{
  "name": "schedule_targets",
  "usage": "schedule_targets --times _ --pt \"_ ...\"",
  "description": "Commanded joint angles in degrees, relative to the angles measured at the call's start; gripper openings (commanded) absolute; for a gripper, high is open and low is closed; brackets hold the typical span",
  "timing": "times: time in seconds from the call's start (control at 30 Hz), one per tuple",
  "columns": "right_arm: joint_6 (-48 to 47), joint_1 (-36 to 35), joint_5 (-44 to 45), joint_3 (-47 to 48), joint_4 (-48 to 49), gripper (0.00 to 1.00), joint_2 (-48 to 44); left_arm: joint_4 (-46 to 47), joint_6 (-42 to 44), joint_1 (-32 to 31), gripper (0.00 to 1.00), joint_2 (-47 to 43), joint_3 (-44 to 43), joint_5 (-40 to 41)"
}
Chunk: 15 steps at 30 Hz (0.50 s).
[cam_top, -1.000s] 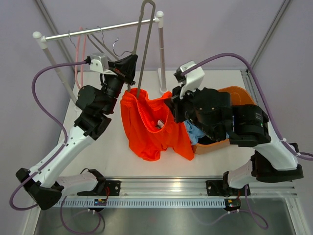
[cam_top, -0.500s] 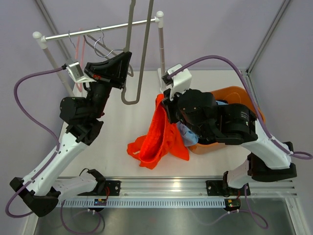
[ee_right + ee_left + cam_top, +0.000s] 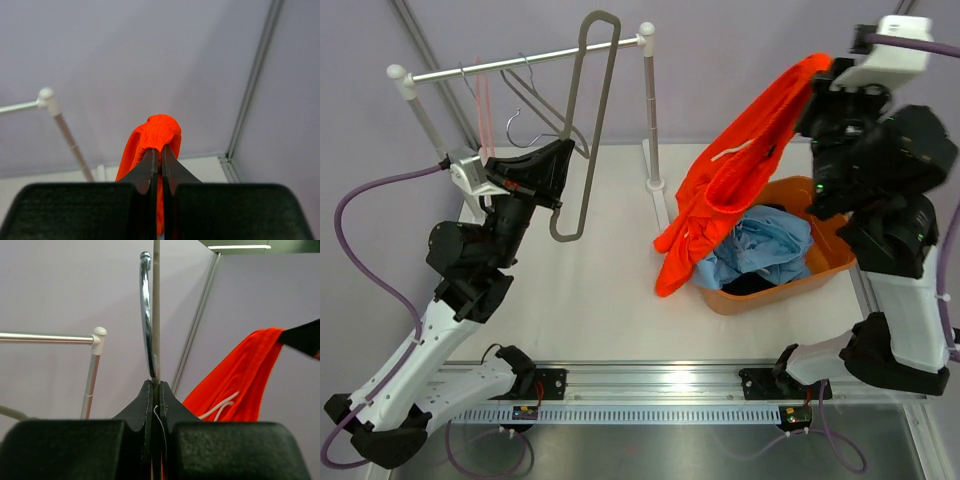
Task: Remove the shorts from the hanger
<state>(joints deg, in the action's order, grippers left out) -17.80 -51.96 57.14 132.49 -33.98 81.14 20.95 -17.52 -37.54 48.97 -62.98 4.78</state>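
Observation:
My right gripper [image 3: 817,88] is shut on the waistband of the bright orange shorts [image 3: 725,180] and holds them high over the orange basket [image 3: 825,262]; they hang free, off the hanger, and also show in the right wrist view [image 3: 156,134] and the left wrist view [image 3: 245,375]. My left gripper [image 3: 563,165] is shut on the bare grey hanger [image 3: 582,120], holding it up left of the shorts; its bar and chrome hook [image 3: 146,315] stand between the jaws [image 3: 156,385]. Light blue shorts [image 3: 755,245] and a dark pair [image 3: 750,285] lie in the basket.
A white garment rail [image 3: 520,62] on two posts stands at the back left, with spare wire and pink hangers [image 3: 485,100] on it. Its right post [image 3: 651,110] stands between hanger and shorts. The basket sits by the table's right edge.
My right gripper has lifted the orange shorts up and to the right, from over the middle of the table to above the basket. My left gripper has drawn the bare hanger away to the left.

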Motion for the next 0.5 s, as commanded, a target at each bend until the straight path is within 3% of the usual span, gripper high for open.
schedule_targets --times 0.0,0.23,0.33,0.47 --pt "-17.09 0.81 9.65 -1.35 24.40 0.00 -7.04 0.14 2.22 0.27 0.00 -1.86 2.16 1.64" --pt "-15.33 1.69 12.28 -16.71 28.08 0.00 -15.49 -0.64 1.96 0.27 0.00 -1.95 3.22 1.20" --pt "-14.72 3.44 13.16 -18.40 26.43 0.00 -16.10 -1.52 2.05 0.27 0.00 -2.12 3.13 0.94" --pt "-4.02 4.94 10.36 -17.97 13.45 0.00 -15.23 -1.70 1.87 0.19 0.00 -2.56 3.57 0.59"
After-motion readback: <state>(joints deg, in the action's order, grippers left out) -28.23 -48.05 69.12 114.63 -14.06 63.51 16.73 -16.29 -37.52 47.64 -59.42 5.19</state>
